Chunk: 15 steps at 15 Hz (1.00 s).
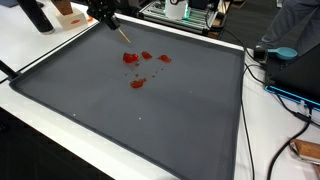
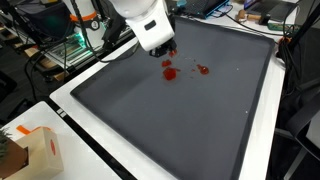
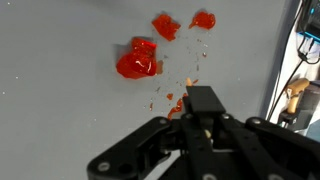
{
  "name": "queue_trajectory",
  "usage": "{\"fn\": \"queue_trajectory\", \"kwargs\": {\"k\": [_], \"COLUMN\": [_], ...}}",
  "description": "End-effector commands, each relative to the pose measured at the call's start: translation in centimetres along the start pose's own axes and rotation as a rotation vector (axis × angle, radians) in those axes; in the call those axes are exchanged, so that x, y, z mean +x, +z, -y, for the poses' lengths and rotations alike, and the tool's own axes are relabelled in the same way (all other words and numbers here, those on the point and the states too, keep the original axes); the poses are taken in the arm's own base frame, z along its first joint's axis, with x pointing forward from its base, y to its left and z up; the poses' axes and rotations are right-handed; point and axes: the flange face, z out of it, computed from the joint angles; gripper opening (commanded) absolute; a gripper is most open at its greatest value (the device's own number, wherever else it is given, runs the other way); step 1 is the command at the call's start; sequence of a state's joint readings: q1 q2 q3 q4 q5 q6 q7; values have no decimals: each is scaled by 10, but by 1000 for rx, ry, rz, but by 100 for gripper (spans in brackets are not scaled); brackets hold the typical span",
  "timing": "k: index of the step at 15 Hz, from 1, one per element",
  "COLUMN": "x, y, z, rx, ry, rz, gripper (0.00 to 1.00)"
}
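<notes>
My gripper [image 1: 103, 15] hangs over the far edge of a dark grey mat [image 1: 120, 120]. It is shut on a thin wooden stick [image 1: 123, 34] that slants down toward the mat. Several red blobs [image 1: 131, 58] lie on the mat just in front of the stick's tip, with another blob [image 1: 137, 83] nearer the middle. In an exterior view the gripper [image 2: 160, 45] is right above the red blobs [image 2: 168, 70]. In the wrist view the shut fingers [image 3: 202, 110] sit just below a big red blob [image 3: 137, 60] and small red smears [image 3: 175, 100]. A tan bit of the stick shows between the fingers.
The mat lies on a white table [image 1: 60, 150]. A wooden-handled tool lies at the table's near right. Cables [image 1: 275, 95] and a blue object [image 1: 285, 52] lie beside the mat's edge. A black bottle [image 1: 36, 15] and a tan box [image 1: 68, 14] stand at the back.
</notes>
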State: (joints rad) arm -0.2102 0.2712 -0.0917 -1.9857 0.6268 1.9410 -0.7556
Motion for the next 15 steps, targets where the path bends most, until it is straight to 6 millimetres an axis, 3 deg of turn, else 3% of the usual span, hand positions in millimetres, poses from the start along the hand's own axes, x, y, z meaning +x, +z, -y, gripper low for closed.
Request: {"fn": "queue_trajectory", "kwargs": {"k": [1,7,15], "x": [3,1,-3], "y": [14,44,66], "z": [-24,-49,-56], "rx": [94,199,220], "ry": [17,96,160], "rz": [-29,-67,-48], "gripper": [3,3,3]}}
